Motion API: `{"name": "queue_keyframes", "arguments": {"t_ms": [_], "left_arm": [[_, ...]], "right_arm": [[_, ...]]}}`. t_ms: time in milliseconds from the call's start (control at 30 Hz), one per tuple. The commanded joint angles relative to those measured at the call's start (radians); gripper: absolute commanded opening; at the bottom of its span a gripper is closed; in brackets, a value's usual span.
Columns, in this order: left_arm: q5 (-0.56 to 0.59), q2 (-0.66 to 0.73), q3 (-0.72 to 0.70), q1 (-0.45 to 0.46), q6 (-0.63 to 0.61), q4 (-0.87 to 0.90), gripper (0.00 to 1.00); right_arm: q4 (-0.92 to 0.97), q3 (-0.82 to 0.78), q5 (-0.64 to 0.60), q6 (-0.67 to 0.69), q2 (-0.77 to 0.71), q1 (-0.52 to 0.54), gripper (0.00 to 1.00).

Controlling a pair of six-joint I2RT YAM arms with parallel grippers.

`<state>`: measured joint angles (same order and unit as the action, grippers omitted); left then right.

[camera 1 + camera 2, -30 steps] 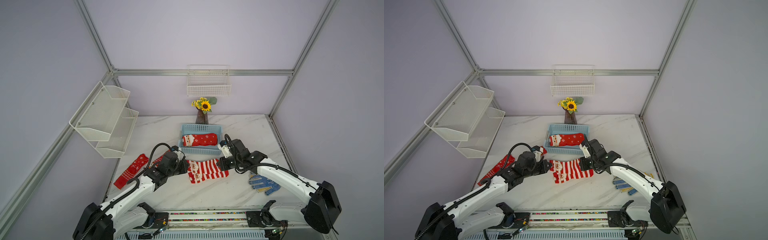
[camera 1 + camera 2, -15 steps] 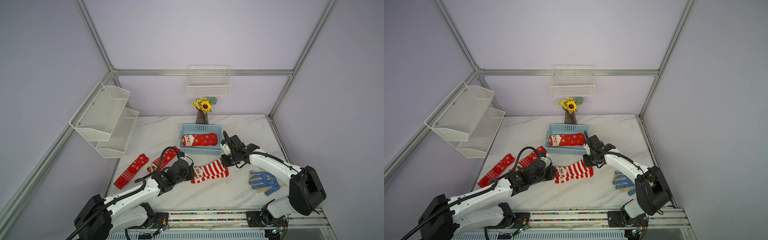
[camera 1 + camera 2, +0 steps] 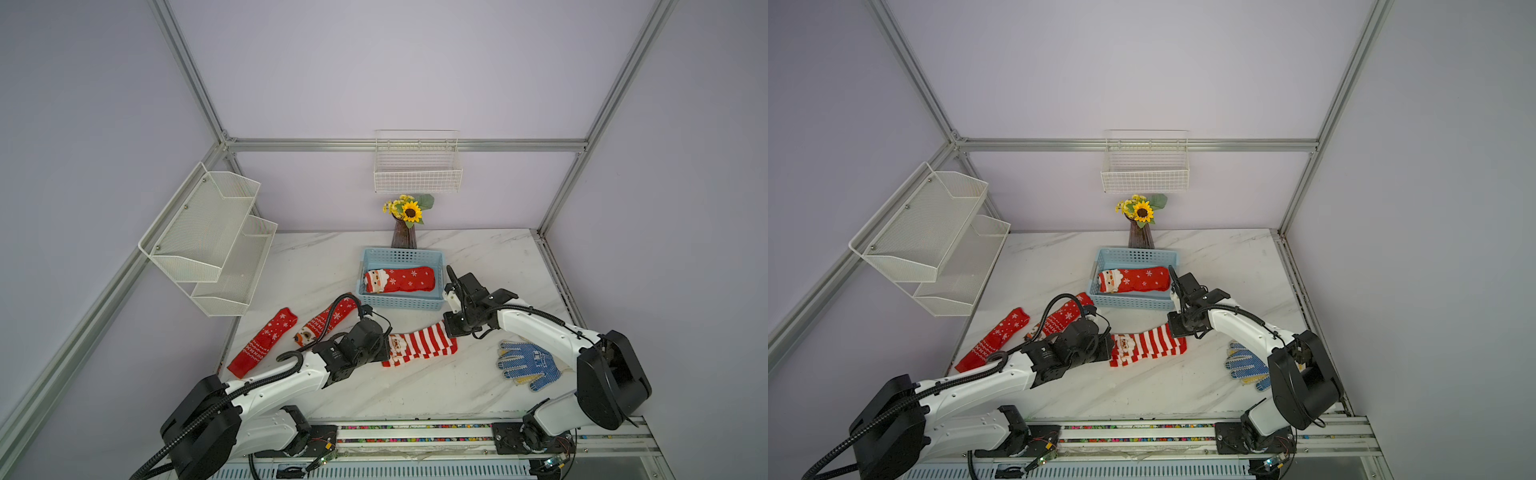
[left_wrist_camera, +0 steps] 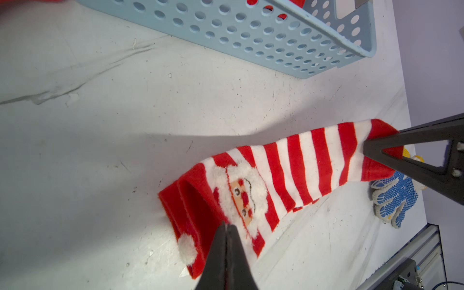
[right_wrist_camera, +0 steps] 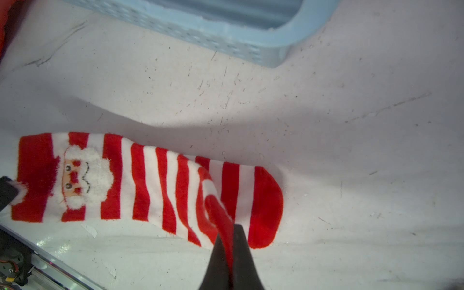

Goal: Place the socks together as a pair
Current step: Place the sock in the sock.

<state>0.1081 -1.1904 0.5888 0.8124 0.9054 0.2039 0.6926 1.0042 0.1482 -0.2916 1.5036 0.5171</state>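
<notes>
in both top views a striped santa sock is stretched low over the bench, between the left fingers at its cuff and the right fingers at its toe, just beside a blue basket holding a snowflake santa sock.

left wrist view: the left fingers are pressed together on the red cuff.

right wrist view: the right fingers pinch the raised toe; a second striped sock lies flat beneath.

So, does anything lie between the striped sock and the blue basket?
Nothing visible: bare table separates the striped sock from the basket. The left gripper pinches its cuff, the right gripper its toe. A red sock lies inside the basket.
</notes>
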Motion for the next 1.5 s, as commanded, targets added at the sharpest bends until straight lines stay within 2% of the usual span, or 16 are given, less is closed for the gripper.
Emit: {"name": "queue_keyframes", "arguments": {"t_ms": [0, 600, 767, 900, 1000, 1067, 1133, 1467], "left_arm": [[-0.001, -0.009, -0.027, 0.003, -0.002, -0.052, 0.00], [-0.017, -0.070, -0.089, 0.003, 0.017, -0.018, 0.00], [-0.016, -0.096, -0.094, 0.003, 0.016, -0.014, 0.00], [-0.027, -0.099, -0.093, 0.002, 0.018, -0.015, 0.00], [-0.031, -0.086, -0.085, 0.003, 0.018, -0.014, 0.00], [-0.033, -0.076, -0.077, 0.002, 0.016, -0.015, 0.00], [-0.034, -0.067, -0.070, 0.003, 0.016, -0.014, 0.00], [-0.048, 0.008, -0.022, 0.004, 0.021, 0.015, 0.00]], "right_arm": [[0.010, -0.023, -0.004, -0.017, -0.016, -0.006, 0.00], [-0.052, -0.085, -0.054, -0.057, 0.090, -0.008, 0.00], [-0.090, -0.110, -0.012, -0.104, 0.060, -0.008, 0.00], [-0.131, -0.143, 0.018, -0.146, 0.009, -0.008, 0.12], [-0.131, -0.160, -0.027, -0.179, -0.034, -0.008, 0.23], [-0.144, -0.178, -0.058, -0.205, -0.074, -0.008, 0.36], [-0.164, -0.206, -0.075, -0.233, -0.117, -0.008, 0.42], [-0.270, -0.319, -0.060, -0.350, -0.205, -0.011, 0.49]]}}
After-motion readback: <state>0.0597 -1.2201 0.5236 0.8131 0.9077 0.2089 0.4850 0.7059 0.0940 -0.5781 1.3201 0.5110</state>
